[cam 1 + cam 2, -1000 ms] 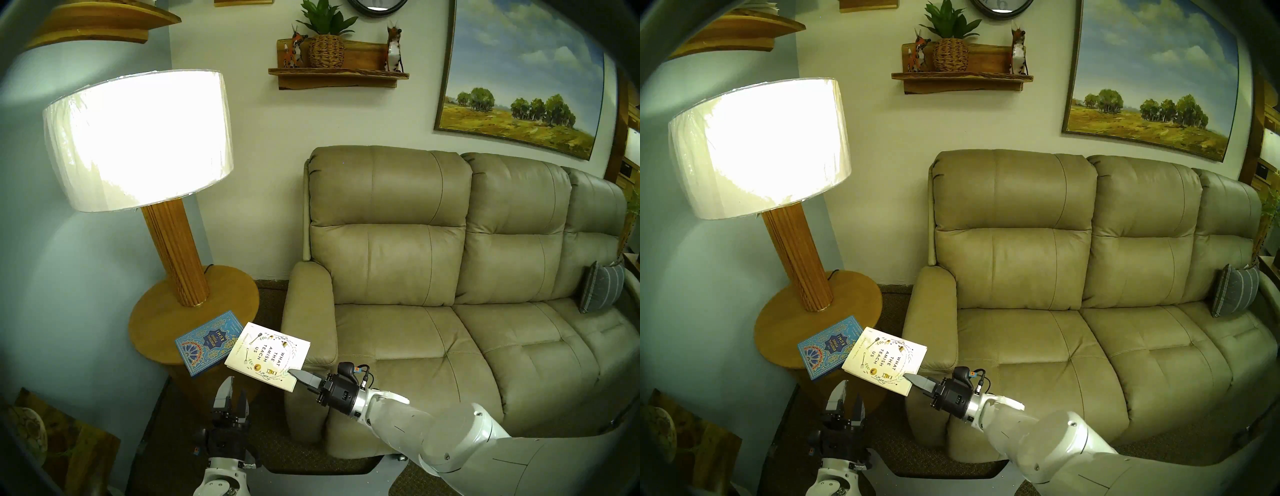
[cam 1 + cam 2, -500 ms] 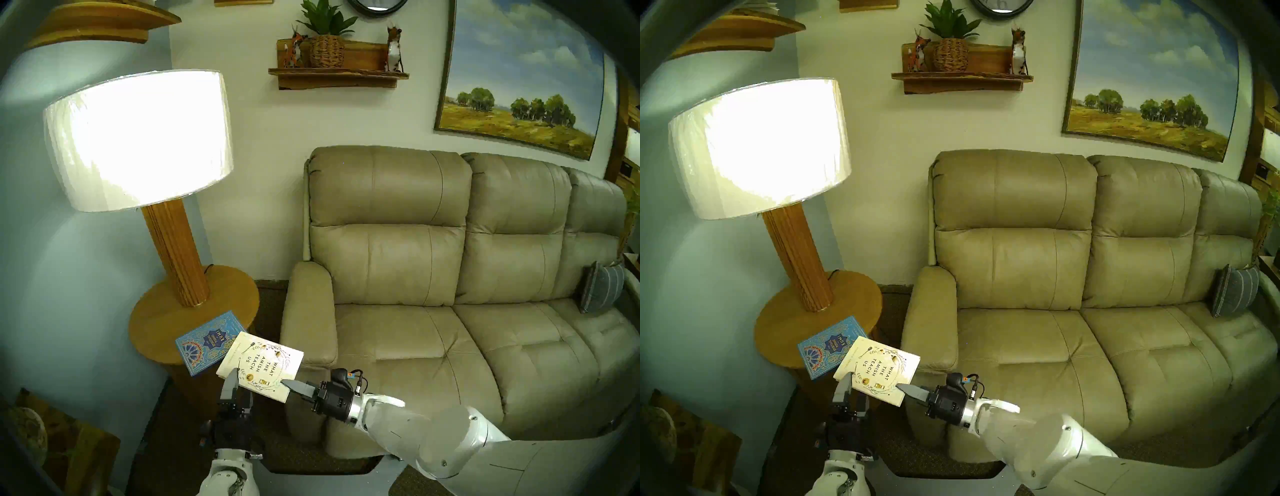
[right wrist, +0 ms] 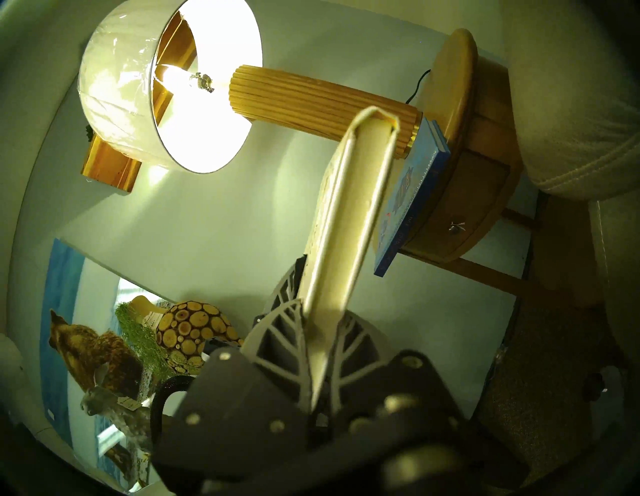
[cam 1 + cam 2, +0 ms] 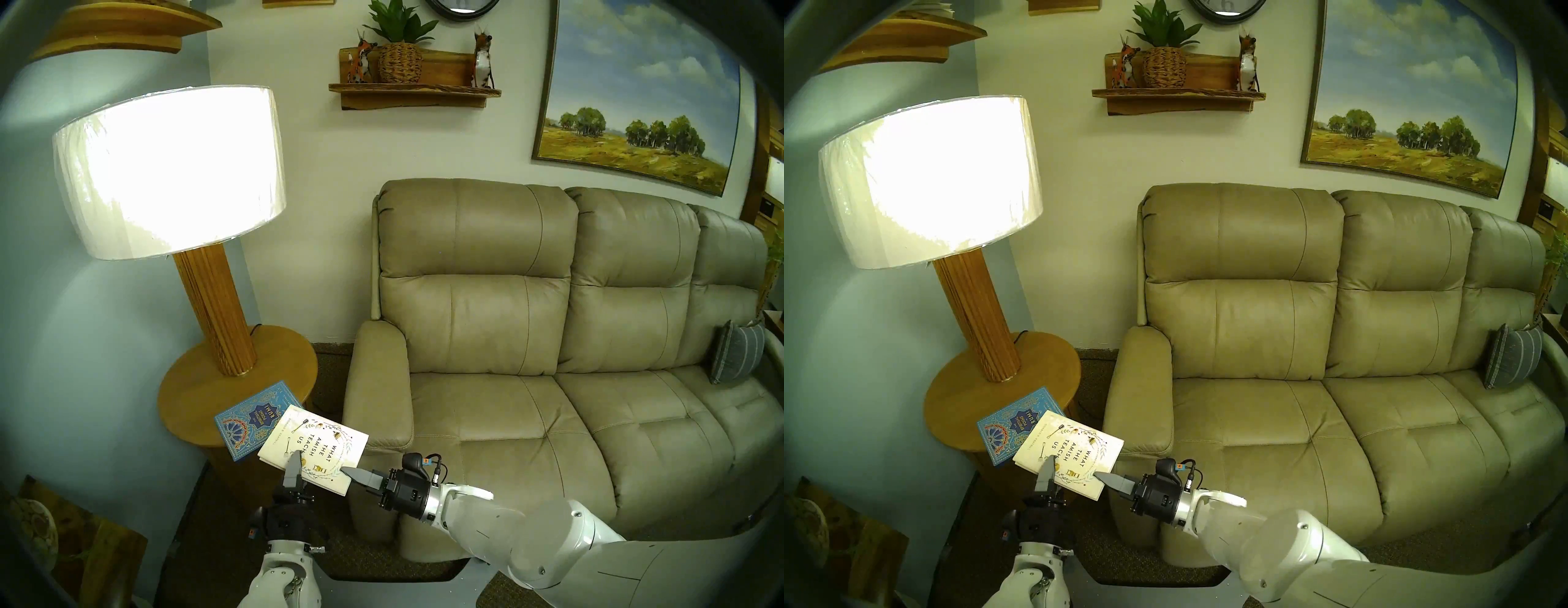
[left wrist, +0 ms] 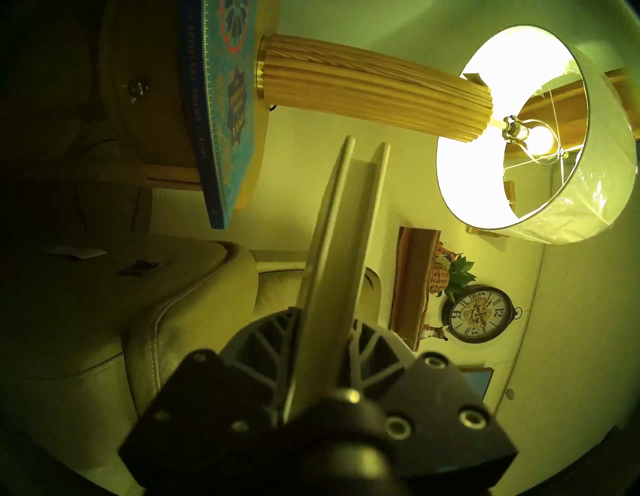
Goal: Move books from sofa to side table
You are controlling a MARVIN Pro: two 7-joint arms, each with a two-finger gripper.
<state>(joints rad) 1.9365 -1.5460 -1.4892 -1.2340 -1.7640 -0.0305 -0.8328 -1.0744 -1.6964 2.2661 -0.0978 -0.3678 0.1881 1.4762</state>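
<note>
Pinching the white book (image 4: 314, 446), the right gripper (image 4: 348, 471) and left gripper (image 4: 294, 460) both clamp its edges.

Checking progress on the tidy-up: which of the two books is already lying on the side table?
The turquoise RUMI book; it lies flat on the side table, overhanging its front edge. The white Amish book is held in the air by both grippers.

A home living room: a three-seat beige leather sofa (image 4: 551, 361) under a framed landscape painting (image 4: 636, 97), with a lit drum-shade wooden lamp (image 4: 169, 170) left of the sofa.
</note>
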